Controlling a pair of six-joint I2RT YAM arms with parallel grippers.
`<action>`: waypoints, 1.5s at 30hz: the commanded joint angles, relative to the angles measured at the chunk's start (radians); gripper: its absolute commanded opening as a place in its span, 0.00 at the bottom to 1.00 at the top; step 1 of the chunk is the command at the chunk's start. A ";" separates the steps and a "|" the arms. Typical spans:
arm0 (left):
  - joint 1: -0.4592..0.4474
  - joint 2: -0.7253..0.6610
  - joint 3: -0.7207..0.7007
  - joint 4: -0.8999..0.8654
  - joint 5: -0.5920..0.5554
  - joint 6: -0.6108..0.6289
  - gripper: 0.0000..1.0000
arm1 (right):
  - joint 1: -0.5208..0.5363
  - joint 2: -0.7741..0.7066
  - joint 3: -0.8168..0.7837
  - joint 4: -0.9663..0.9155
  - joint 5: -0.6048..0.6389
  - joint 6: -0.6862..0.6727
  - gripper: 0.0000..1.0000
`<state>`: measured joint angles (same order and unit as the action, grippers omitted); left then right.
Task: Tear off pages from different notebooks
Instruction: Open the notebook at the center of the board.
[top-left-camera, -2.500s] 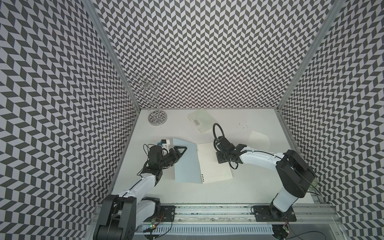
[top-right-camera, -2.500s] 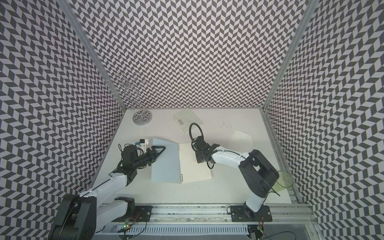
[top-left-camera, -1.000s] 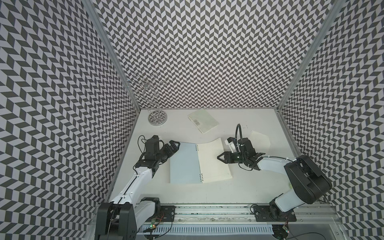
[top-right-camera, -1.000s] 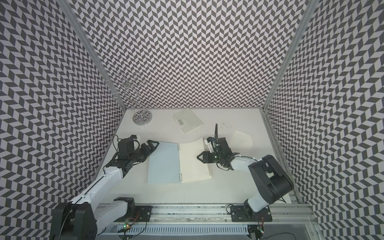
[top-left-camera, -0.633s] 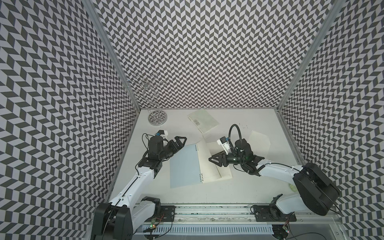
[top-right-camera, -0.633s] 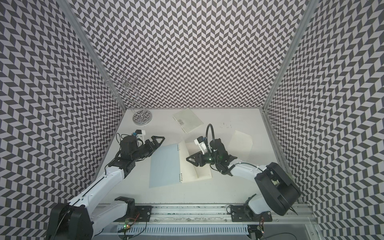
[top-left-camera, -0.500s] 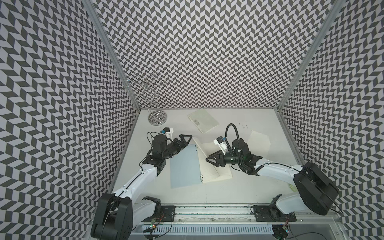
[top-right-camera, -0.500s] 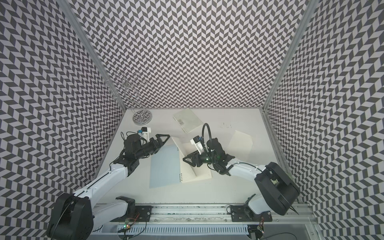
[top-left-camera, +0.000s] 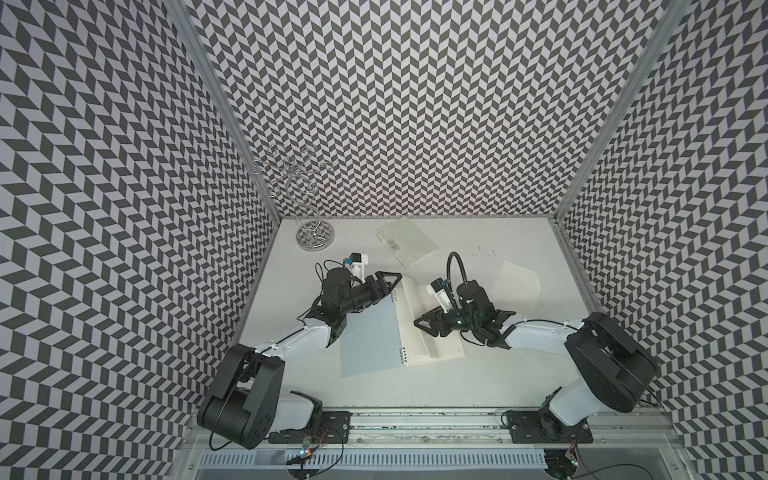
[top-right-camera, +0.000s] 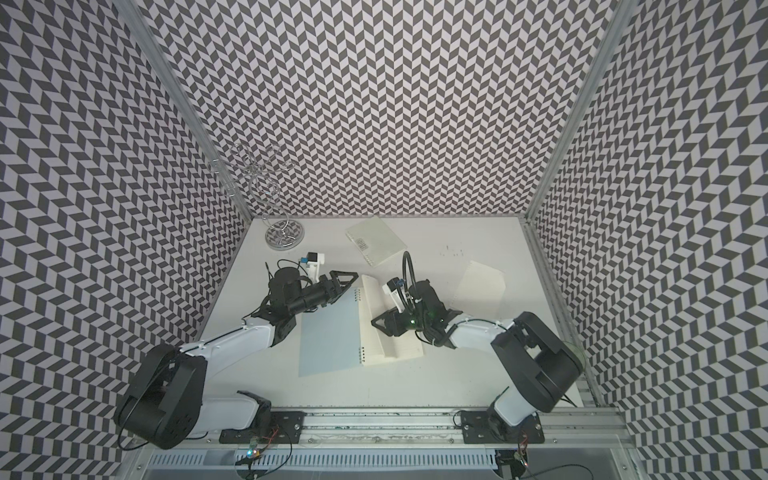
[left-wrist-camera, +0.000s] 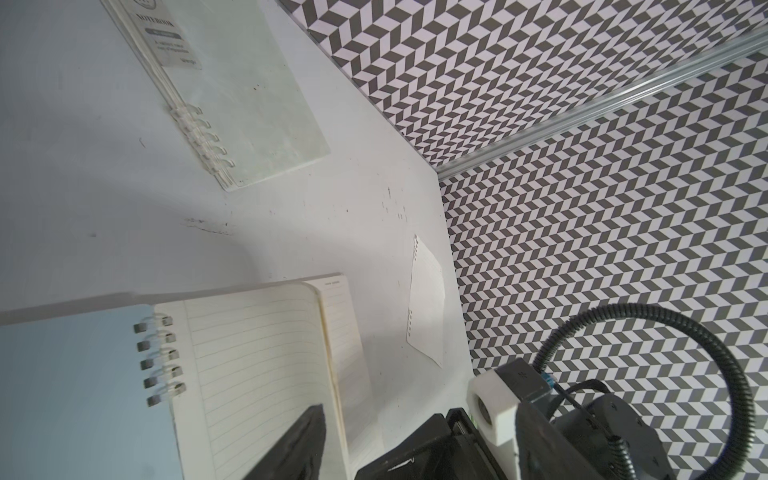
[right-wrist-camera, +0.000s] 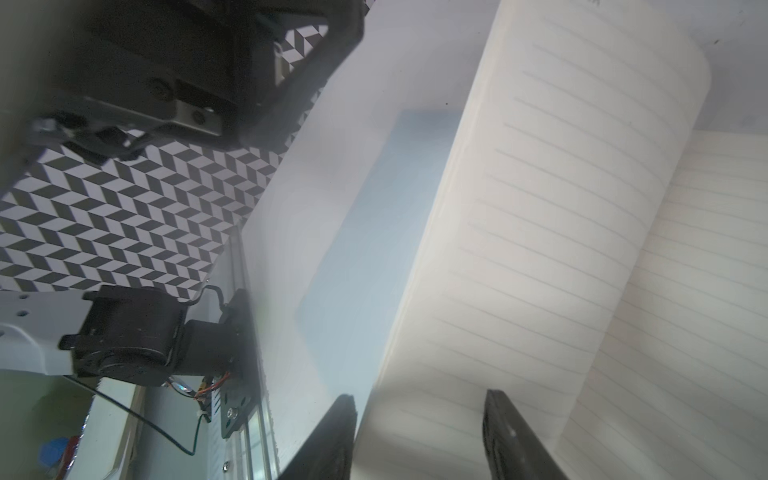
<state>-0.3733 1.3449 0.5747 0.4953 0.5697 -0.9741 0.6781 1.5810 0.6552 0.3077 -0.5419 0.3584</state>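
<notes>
On the tabletop (top-left-camera: 478, 374) the larger open wire-ring notebook with pale blue cover (top-left-camera: 370, 332) has its spine running near-to-far, the right gripper (top-left-camera: 422, 334) holding its lifted cream lined page (top-left-camera: 409, 303) from the right, while the left gripper (top-left-camera: 388, 282), jaws parted and empty, sits at the spine's far end.

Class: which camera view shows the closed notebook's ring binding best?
The left wrist view: the closed notebook lies large at the upper left, its clear rings distinct. Both top views show it small near the back wall, rings barely visible. The right wrist view misses it.
</notes>
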 joint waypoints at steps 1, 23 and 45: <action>-0.029 0.029 -0.017 0.051 -0.007 0.019 0.69 | 0.005 0.019 -0.014 0.001 0.056 -0.016 0.51; -0.162 0.256 0.111 0.020 -0.044 0.082 0.71 | 0.005 0.027 -0.025 -0.088 0.198 -0.024 0.51; -0.200 0.375 0.168 -0.045 -0.071 0.139 0.49 | 0.004 0.018 -0.051 -0.105 0.208 -0.029 0.60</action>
<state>-0.5694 1.7168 0.7601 0.4057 0.5026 -0.8207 0.6785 1.5906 0.6254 0.2279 -0.3649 0.3386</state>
